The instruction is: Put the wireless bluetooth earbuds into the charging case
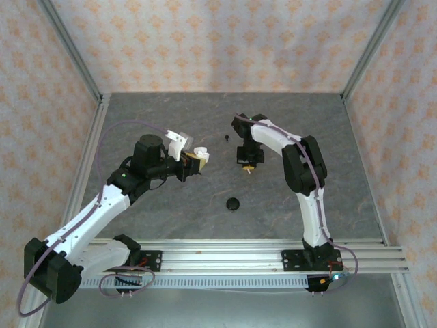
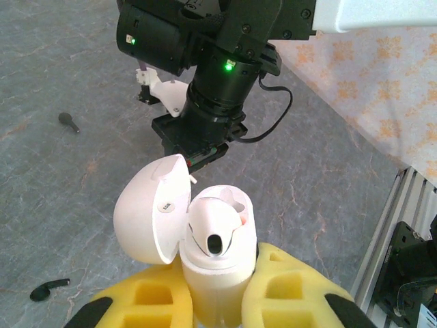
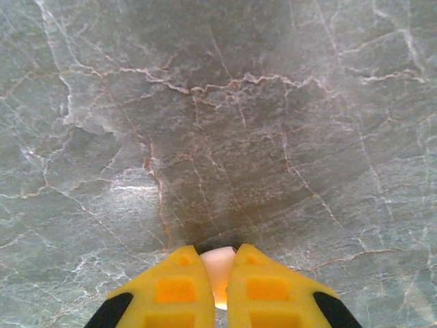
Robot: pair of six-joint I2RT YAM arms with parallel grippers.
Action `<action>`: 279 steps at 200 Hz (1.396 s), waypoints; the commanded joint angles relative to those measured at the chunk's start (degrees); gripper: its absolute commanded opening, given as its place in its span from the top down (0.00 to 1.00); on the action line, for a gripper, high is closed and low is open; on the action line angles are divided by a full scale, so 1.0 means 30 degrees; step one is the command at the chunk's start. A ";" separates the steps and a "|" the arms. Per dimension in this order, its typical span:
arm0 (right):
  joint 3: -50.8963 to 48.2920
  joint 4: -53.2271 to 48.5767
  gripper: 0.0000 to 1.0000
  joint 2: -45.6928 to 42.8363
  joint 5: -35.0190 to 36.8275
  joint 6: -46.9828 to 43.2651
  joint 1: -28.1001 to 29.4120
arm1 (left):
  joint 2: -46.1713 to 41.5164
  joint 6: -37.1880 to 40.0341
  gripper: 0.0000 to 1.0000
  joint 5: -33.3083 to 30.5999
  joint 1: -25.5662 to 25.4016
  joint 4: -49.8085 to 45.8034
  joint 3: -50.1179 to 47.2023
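My left claw (image 2: 215,307): grips open white plastic case (image 2: 208,277).
My right claw (image 3: 217,256): pinches pale earbud (image 3: 218,280).
Left to do: seating it, I judge.

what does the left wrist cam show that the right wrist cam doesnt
Left wrist: the open white charging case gripped by the left hand, a far black earbud and a near black earbud lying on the table, and the right arm ahead. Right wrist: the right hand shut on a small pale earbud. Both: grey marbled table and yellow fingers along the bottom edge.
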 commanded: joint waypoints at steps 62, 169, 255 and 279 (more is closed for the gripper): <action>-0.0058 0.1316 0.98 -0.5540 -0.0244 0.1274 -0.0072 | -0.0256 0.0058 1.00 -0.1600 -0.0593 0.3291 0.0131; 0.1108 0.5165 0.98 -0.9986 -0.3266 0.2126 -0.0070 | 0.2475 0.0608 1.00 -0.2073 -0.1527 0.4380 0.2820; -0.1993 1.2131 0.98 -1.4242 -0.3789 0.4428 -0.0075 | 0.4663 0.1234 1.00 -0.1587 -0.1670 0.4383 0.5279; -0.2714 1.3299 0.99 -1.4753 -0.4032 0.4750 -0.0044 | 0.4910 0.1310 1.00 -0.1600 -0.1737 0.4429 0.5665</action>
